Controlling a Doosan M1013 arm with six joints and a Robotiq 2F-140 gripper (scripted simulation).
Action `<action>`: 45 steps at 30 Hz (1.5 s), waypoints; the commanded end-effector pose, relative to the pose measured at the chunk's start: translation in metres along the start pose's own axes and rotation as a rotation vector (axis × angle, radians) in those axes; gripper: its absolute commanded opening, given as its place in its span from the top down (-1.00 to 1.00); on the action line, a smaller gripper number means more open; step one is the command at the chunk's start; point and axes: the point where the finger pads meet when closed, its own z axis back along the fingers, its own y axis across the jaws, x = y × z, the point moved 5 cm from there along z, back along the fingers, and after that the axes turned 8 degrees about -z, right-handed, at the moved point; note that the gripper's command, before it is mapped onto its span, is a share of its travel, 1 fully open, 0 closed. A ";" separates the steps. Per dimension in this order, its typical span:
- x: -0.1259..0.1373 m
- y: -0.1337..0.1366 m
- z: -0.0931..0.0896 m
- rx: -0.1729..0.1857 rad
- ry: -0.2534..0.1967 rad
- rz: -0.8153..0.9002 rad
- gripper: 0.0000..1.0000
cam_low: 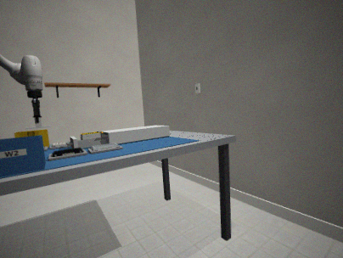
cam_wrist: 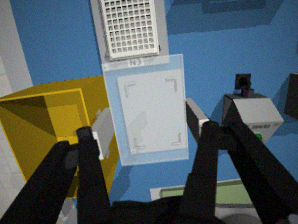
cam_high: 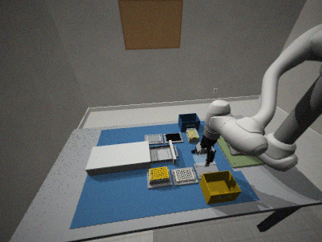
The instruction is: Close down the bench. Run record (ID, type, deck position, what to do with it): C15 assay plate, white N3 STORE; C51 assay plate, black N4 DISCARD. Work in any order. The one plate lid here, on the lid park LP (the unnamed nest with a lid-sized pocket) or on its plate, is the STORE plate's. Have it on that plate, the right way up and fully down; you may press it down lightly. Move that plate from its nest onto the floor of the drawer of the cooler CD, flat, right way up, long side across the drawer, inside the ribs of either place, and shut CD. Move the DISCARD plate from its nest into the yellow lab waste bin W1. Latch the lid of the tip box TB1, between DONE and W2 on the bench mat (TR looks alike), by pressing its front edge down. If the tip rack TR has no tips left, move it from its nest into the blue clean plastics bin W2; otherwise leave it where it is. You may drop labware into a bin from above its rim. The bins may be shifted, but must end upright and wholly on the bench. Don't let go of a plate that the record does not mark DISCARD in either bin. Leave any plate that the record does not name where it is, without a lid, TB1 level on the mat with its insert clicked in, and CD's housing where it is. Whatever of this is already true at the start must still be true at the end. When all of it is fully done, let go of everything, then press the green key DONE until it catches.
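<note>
A: Gripper status: fingers clamped across the short sides of the clear plate lid, held flat and well above the mat. Pads bear on the lid's edges, so it hangs level, ready for a straight drop.

B: Where is its plate?

A: White assay plate, in the nest marked N3, sits at 12 o'clock from the lid in the wrist view; the lid's far edge overlaps the nest label. My reading: the lid is lined up with the plate's long axis so it can seat without twisting.

B: Neighbours?

A: Yellow waste bin at 9 o'clock, close beside the left finger. Grey box with the green key at 3 o'clock. In the top view, the black plate is in its nest at 11 o'clock from the gripper, and the cooler's drawer stands open at 9 o'clock, beside the white housing.

B: Risk?

A: Judged: a tilted or offset lid would not go fully down.
</note>
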 end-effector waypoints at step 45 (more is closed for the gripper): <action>-0.106 -0.030 0.000 0.000 0.000 0.000 1.00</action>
